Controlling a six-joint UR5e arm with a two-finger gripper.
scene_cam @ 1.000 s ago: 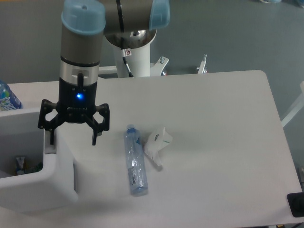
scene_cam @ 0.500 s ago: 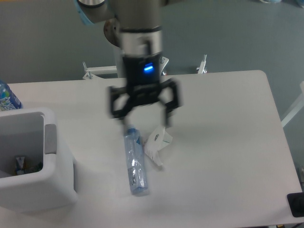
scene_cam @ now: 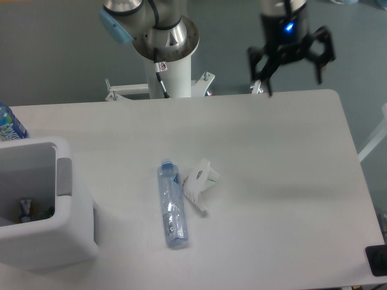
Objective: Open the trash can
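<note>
Already the bin at the near left corner of the table stands open at the top: its inside shows, with small bits of rubbish at the bottom, and no lid lies across the opening. The grey push bar sits on its right rim. So the task looks done, and the risks lie in what follows.

The jaws hang high over the far right edge of the table, spread wide and holding nothing, well apart from the bin.

One risk is the lid dropping shut. I cannot tell where it has gone or whether it latches, so a knock to the bin or a fresh press on the bar could close it.

Another is the clutter. A clear bottle lies on its side mid-table, with a crumpled white scrap just to its right. A low sweep back toward the bin would cross both, and the bottle would likely roll.

A second bottle stands at the far left edge, just beyond the bin; a wide approach there could tip it.
</note>
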